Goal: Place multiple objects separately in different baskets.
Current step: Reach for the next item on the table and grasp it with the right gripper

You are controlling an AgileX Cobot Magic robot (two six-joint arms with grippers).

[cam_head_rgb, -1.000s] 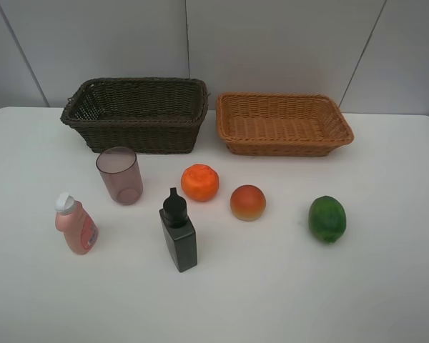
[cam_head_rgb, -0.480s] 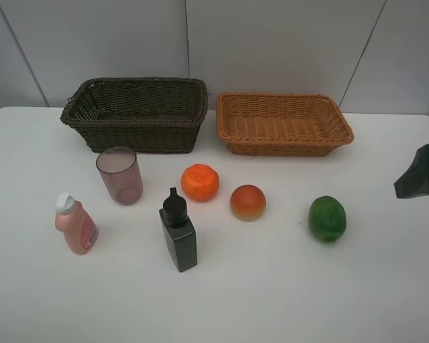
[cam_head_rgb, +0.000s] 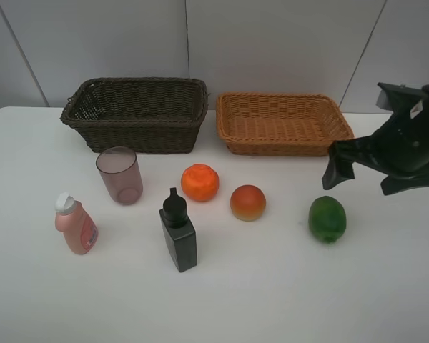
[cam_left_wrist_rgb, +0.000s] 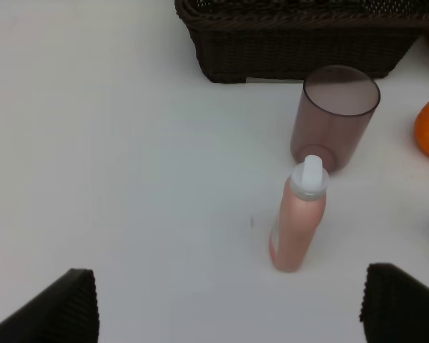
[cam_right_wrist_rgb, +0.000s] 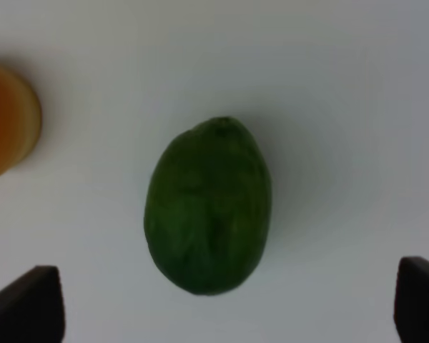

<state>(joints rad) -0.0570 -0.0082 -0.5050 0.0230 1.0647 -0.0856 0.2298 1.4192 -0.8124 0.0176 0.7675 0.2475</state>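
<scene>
Fruit centred below right end effector

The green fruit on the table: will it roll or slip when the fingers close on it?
The green fruit is egg-shaped and lies on its side on the flat table, so a push would probably roll it. Its skin looks smooth, so it may slip from a light pinch across its rounded sides.

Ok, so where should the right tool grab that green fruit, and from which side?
Grip the green fruit across its narrow middle, coming down from above. It lies as an oval on the table, apart from the peach-like fruit, so both flanks are free. The open right tool straddles that short width.
</scene>
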